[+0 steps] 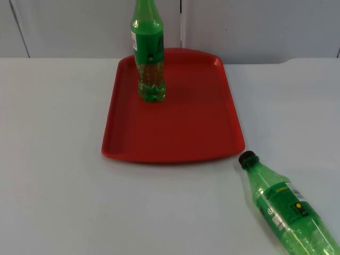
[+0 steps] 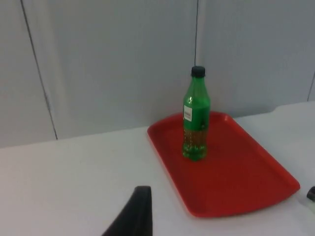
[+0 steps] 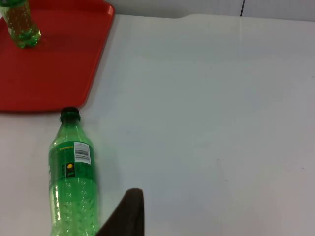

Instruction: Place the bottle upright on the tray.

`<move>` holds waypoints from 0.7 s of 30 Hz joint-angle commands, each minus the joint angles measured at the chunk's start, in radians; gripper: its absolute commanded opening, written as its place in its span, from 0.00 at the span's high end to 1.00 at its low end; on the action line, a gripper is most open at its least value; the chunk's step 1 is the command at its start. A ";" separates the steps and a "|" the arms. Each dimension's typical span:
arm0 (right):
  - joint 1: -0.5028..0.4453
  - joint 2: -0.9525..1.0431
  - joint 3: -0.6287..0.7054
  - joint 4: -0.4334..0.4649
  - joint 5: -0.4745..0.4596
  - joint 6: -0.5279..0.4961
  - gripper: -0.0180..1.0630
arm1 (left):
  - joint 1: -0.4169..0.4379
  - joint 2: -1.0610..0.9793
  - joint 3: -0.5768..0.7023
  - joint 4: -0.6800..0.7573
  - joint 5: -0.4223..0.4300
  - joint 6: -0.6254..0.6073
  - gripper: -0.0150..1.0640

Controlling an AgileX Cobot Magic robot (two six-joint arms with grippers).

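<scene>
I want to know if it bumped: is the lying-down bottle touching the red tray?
Apart. In the top view, white table shows between the lying bottle's black cap and the red tray's corner.

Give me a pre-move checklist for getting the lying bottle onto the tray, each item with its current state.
1. Target located: the lying bottle rests on its side on the white table, off the red tray, cap toward the tray's near corner. Ok.
2. Cap on the lying bottle: black cap in place. Ok.
3. Free room on the tray: the upright bottle stands near the far left part; the rest is bare. Ok.
4. Path from bottle to tray: nothing lies between them. Ok.
5. Right tool over the bottle: its wrist view looks onto the bottle, one fingertip beside it; finger opening: cannot tell.
6. Left tool out of the way: its fingertip is short of the tray. Ok.
</scene>
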 commanded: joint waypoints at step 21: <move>-0.008 -0.002 0.002 -0.001 -0.006 -0.009 0.01 | -0.006 -0.003 0.247 -0.020 0.045 0.026 0.01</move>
